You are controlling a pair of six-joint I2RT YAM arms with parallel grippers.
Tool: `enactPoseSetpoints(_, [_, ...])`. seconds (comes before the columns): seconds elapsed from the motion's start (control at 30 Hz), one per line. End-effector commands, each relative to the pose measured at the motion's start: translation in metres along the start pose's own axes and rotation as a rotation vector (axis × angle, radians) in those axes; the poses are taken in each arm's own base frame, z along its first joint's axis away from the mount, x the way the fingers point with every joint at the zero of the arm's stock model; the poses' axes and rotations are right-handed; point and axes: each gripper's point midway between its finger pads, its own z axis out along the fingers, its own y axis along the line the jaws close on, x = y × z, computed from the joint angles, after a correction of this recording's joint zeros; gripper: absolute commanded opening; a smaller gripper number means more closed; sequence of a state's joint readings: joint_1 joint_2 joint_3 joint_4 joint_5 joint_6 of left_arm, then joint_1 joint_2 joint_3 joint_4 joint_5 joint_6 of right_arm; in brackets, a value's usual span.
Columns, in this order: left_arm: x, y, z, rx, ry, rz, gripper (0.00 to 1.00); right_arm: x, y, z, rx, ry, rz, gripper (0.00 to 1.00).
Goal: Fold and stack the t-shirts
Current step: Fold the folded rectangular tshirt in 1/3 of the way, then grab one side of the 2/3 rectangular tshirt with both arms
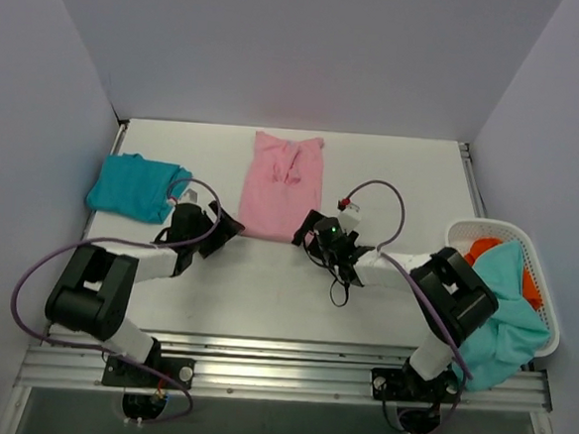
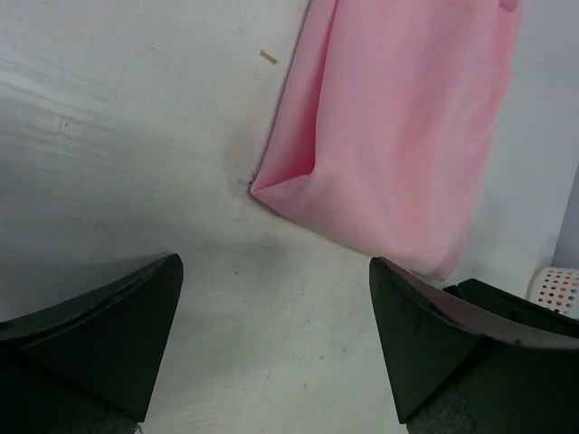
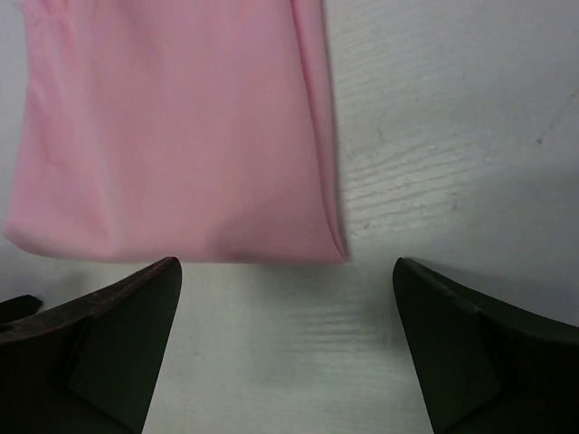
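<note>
Pink tee (image 1: 284, 185) lies on the counter (image 1: 402, 175), folded to a narrow strip. Left end effector (image 1: 231, 225) and right end effector (image 1: 307, 228) gape wide, empty, at its near corners. The cross-fold looks next: pinch these and carry them over. Teal tee (image 1: 138, 187) sits folded to its left, basket (image 1: 547, 295) well right; nothing obstructs.

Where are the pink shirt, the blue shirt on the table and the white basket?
pink shirt (image 1: 284, 187): top view, middle of the cloth.
blue shirt (image 1: 135, 187): top view, middle of the bundle.
white basket (image 1: 545, 295): top view, its right wall.
</note>
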State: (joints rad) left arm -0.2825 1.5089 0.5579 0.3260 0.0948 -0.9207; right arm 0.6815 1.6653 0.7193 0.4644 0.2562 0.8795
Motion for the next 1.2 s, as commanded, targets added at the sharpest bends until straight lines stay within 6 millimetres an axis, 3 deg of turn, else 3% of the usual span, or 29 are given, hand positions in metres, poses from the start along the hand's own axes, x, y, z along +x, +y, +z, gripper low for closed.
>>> enactPoseSetpoints(0.0, [-0.009, -0.019, 0.019, 0.077, -0.031, -0.026, 0.94, 0.008, 0.010, 0.013, -0.024, 0.027, 0.034, 0.99])
enactPoseSetpoints(0.2, [-0.006, -0.022, 0.041, 0.095, -0.004, -0.043, 0.95, 0.017, 0.013, 0.032, -0.008, 0.056, 0.015, 0.98])
enactPoseSetpoints(0.3, [-0.003, -0.021, 0.049, 0.102, 0.009, -0.047, 0.95, 0.021, 0.013, 0.040, -0.001, 0.066, 0.007, 0.90])
enactPoseSetpoints(0.4, [0.000, -0.016, 0.057, 0.095, 0.025, -0.048, 0.97, 0.025, 0.011, 0.045, 0.005, 0.076, 0.001, 0.54])
enactPoseSetpoints(0.43, [0.001, -0.015, 0.058, 0.097, 0.027, -0.052, 0.99, 0.027, 0.010, 0.046, 0.011, 0.080, 0.000, 0.33])
enactPoseSetpoints(0.47, [0.001, -0.014, 0.060, 0.099, 0.025, -0.054, 1.00, 0.027, 0.008, 0.048, 0.020, 0.080, 0.000, 0.27])
enactPoseSetpoints(0.57, [0.002, -0.011, 0.063, 0.098, 0.031, -0.059, 0.83, 0.030, 0.002, 0.050, 0.042, 0.088, -0.011, 0.08])
enactPoseSetpoints(0.63, [0.001, -0.011, 0.063, 0.104, 0.029, -0.062, 0.72, 0.032, -0.001, 0.050, 0.052, 0.092, -0.011, 0.00])
enactPoseSetpoints(0.67, [0.001, -0.011, 0.064, 0.108, 0.029, -0.061, 0.61, 0.033, -0.002, 0.050, 0.053, 0.093, -0.011, 0.00])
enactPoseSetpoints(0.83, [0.003, -0.010, 0.063, 0.111, 0.028, -0.060, 0.33, 0.035, -0.008, 0.046, 0.061, 0.097, -0.015, 0.00])
enactPoseSetpoints(0.87, [0.002, -0.011, 0.061, 0.112, 0.020, -0.060, 0.24, 0.033, -0.007, 0.044, 0.056, 0.091, -0.011, 0.00])
enactPoseSetpoints(0.9, [0.004, -0.007, 0.058, 0.100, 0.023, -0.061, 0.06, 0.033, -0.008, 0.042, 0.059, 0.089, -0.010, 0.00])
enactPoseSetpoints(1.03, [0.008, -0.004, 0.045, 0.089, 0.021, -0.048, 0.02, 0.036, -0.018, 0.023, 0.077, 0.086, -0.022, 0.00])
enactPoseSetpoints(1.07, [0.010, -0.004, 0.042, 0.086, 0.022, -0.044, 0.02, 0.030, -0.014, 0.015, 0.065, 0.065, -0.017, 0.00])
enactPoseSetpoints(1.1, [0.013, -0.011, 0.034, 0.100, 0.023, -0.035, 0.02, 0.030, -0.017, 0.009, 0.076, 0.064, -0.019, 0.00])
enactPoseSetpoints(1.13, [0.021, -0.003, 0.027, 0.082, 0.030, -0.032, 0.02, 0.034, -0.015, 0.001, 0.071, 0.064, -0.028, 0.00])
enactPoseSetpoints(1.17, [0.020, -0.011, 0.017, 0.106, 0.015, -0.022, 0.02, 0.029, -0.017, -0.010, 0.074, 0.038, -0.029, 0.00])
